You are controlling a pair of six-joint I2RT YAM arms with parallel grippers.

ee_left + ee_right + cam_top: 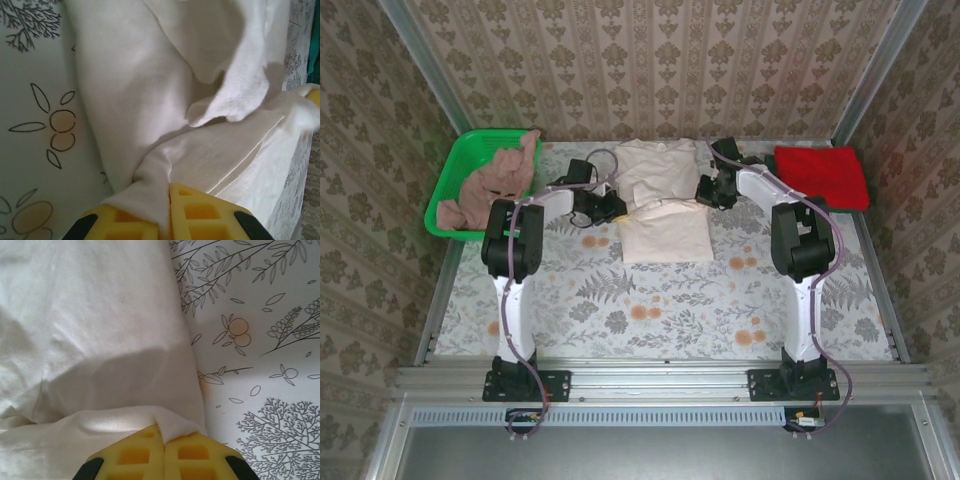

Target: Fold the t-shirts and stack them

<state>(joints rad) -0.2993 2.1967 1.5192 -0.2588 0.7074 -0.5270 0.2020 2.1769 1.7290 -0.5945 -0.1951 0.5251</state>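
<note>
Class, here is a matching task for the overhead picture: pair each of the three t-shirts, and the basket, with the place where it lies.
Column one:
1 cream t-shirt
2 red t-shirt
3 pink-brown t-shirt
4 green basket

Column two:
A folded, at the far right of the table
B crumpled, inside the basket
C far left corner of the table
D middle of the table

Pairs: 1-D; 2-A; 3-B; 4-C

Plain cream cloth t-shirt [660,195], bright red cloth t-shirt [823,175], dusty pink-brown cloth t-shirt [485,190], green plastic basket [446,188], white table [650,310] printed with grey leaves and orange fruits.
</note>
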